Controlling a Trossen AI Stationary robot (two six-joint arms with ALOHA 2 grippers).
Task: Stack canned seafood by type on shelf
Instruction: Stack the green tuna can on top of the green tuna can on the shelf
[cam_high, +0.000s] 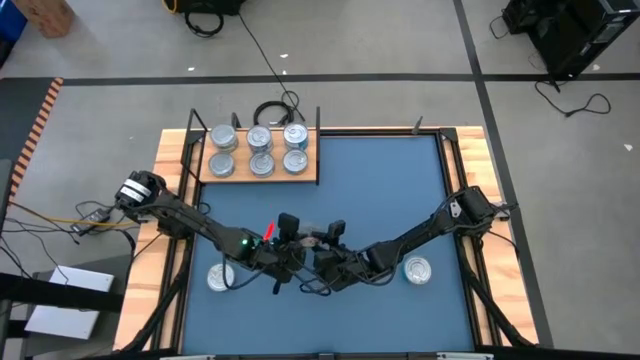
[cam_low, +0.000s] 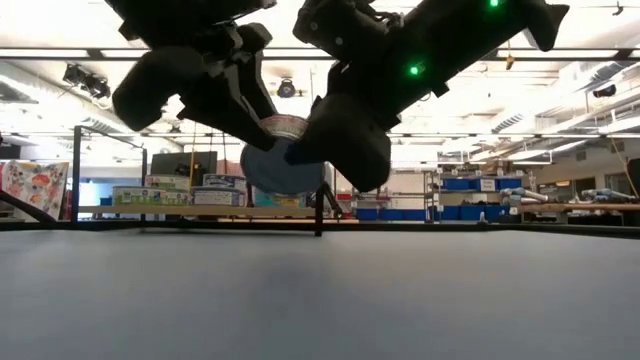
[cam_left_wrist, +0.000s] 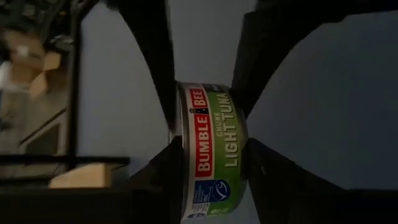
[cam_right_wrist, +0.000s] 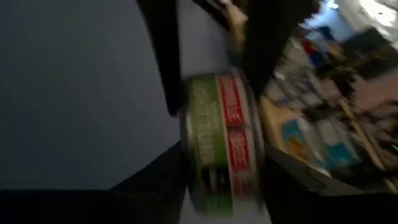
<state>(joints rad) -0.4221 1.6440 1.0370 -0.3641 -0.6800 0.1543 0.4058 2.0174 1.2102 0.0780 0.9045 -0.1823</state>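
Both grippers meet above the blue table mat (cam_high: 380, 190), near its middle, on either side of one tin held clear of the surface. The tin (cam_left_wrist: 211, 158) is tilted on edge, its green-and-red label reading "Bumble Bee Chunk Light Tuna". The left gripper (cam_left_wrist: 208, 171) has its fingers against the tin's two flat faces. The right gripper (cam_right_wrist: 217, 162) brackets the same tin (cam_right_wrist: 221, 143), its fingers at both faces; whether they press it cannot be told. The shelf (cam_high: 258, 165) stands at the mat's far left corner, carrying six tins (cam_high: 260, 150) in two rows. One tin (cam_high: 220, 277) lies near the mat's front left corner, another (cam_high: 417, 269) towards its front right.
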